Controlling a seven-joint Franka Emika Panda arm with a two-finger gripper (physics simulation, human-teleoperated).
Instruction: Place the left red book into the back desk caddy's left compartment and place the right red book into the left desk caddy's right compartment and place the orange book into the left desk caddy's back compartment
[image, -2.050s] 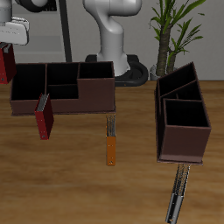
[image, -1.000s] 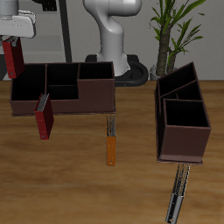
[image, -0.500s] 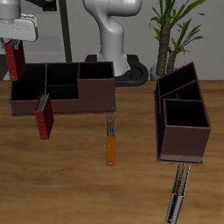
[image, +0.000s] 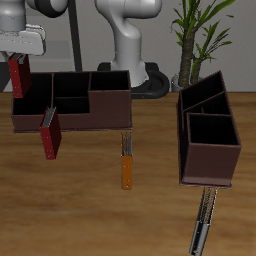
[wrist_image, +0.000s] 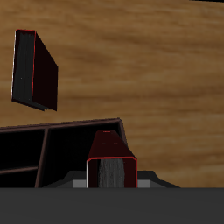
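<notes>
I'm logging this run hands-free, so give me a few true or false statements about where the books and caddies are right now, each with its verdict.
1. The gripper holds a red book above the end of the back desk caddy. True.
2. The orange book sits inside a caddy. False: it lies on the table, in front of the back desk caddy.
3. A second red book stands in front of the back desk caddy. True.
4. The left desk caddy holds a red book. False: its visible compartments look empty.
</notes>
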